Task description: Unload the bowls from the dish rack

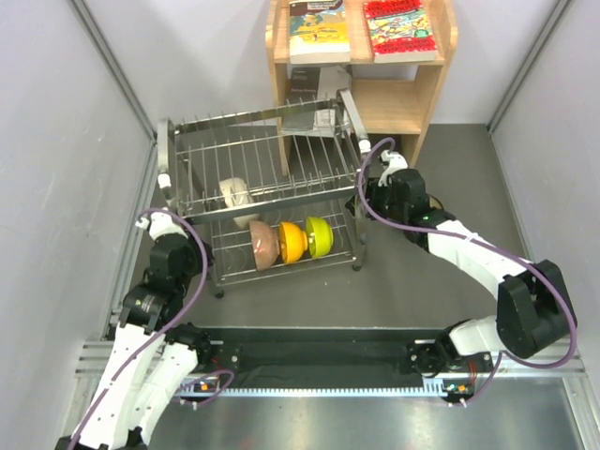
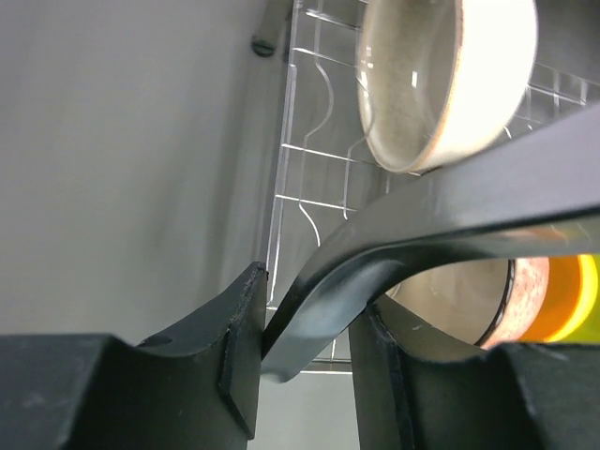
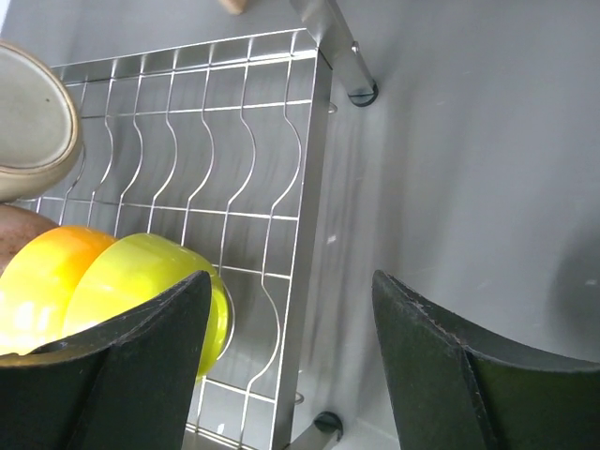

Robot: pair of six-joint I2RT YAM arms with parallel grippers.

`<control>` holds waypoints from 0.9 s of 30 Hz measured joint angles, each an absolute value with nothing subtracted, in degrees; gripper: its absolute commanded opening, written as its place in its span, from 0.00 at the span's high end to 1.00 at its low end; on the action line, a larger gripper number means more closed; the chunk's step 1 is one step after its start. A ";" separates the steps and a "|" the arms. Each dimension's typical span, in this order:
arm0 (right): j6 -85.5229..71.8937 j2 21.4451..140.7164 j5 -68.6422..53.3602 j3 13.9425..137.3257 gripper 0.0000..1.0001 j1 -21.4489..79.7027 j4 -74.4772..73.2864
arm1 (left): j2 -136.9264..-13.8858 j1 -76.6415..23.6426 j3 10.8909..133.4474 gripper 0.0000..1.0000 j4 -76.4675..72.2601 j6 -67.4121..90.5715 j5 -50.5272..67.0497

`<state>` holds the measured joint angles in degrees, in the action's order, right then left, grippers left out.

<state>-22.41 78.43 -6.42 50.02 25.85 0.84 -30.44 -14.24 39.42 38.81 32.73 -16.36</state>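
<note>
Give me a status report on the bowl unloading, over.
Right gripper open, empty, near yellow-green bowl. Left gripper straddles dark bar, grip unclear. Cream bowl, pinkish-brown bowl, orange bowl also in dish rack.

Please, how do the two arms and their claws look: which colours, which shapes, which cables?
The left arm and the right arm have white curved shells and black joints. A purple cable loops along each. The left claw and the right claw have thick matte black fingers. No readable markings show.
</note>
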 measured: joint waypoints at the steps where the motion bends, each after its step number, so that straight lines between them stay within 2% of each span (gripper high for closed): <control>1: -22.68 78.43 -6.50 50.02 0.31 26.28 0.84 | -29.76 -14.24 40.05 1.00 40.91 33.45 -17.30; 11: -25.58 81.67 -5.61 52.82 0.31 34.09 0.84 | -27.59 -14.24 46.92 1.00 56.84 40.27 -27.22; 27: -28.16 94.35 -2.17 63.20 0.31 40.03 4.08 | -34.39 -13.89 46.87 1.00 56.95 48.73 -39.86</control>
